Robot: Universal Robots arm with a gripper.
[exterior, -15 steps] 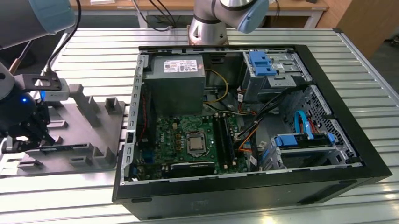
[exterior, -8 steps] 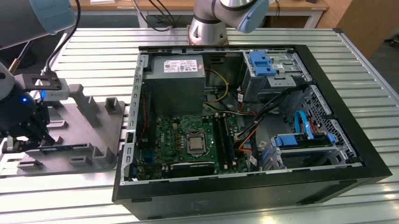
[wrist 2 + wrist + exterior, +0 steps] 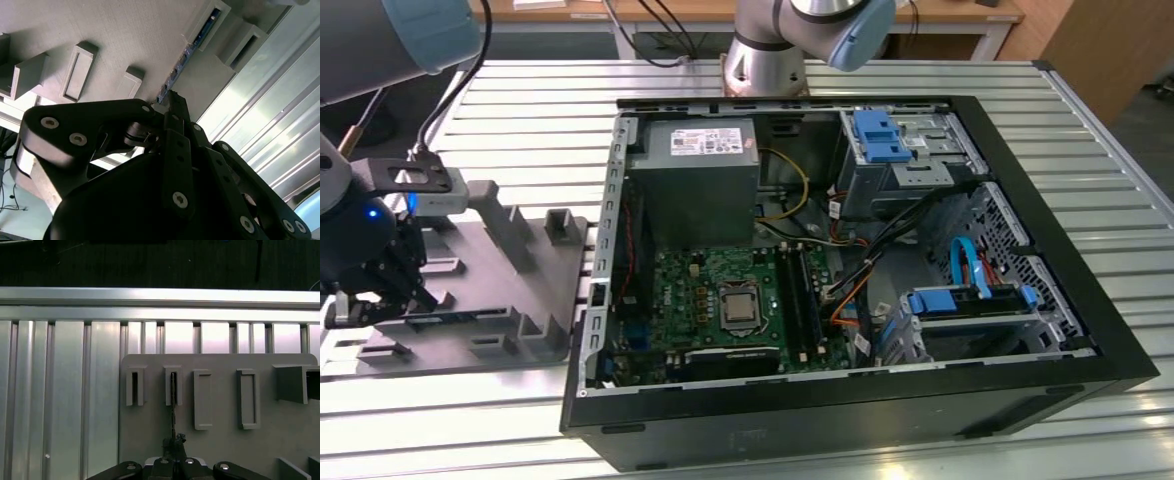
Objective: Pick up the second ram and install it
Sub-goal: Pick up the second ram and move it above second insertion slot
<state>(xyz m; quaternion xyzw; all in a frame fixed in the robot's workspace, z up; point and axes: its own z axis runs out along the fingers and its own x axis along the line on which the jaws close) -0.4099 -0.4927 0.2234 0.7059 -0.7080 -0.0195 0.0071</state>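
Note:
The second ram [image 3: 454, 318] is a thin dark strip standing on edge in the gray holder tray [image 3: 507, 280], at the exterior view's left. My black gripper [image 3: 371, 300] is at the strip's end nearest that left edge. In the second wrist view the fingers [image 3: 175, 130] meet at the end of the ram [image 3: 187, 50], which runs away from them into a tray slot. The first wrist view shows the ram [image 3: 173, 405] edge-on, running from the gripper [image 3: 174, 442] into a slot. The jaws look shut on the strip.
An open computer case [image 3: 1067, 330] lies on the slatted metal table [image 3: 520, 110]. Its green motherboard [image 3: 707, 280] carries dark memory slots [image 3: 798, 300] beside the processor socket. The power supply [image 3: 700, 180], blue drive brackets [image 3: 881, 135] and cables crowd the case. The arm's base [image 3: 767, 60] stands behind.

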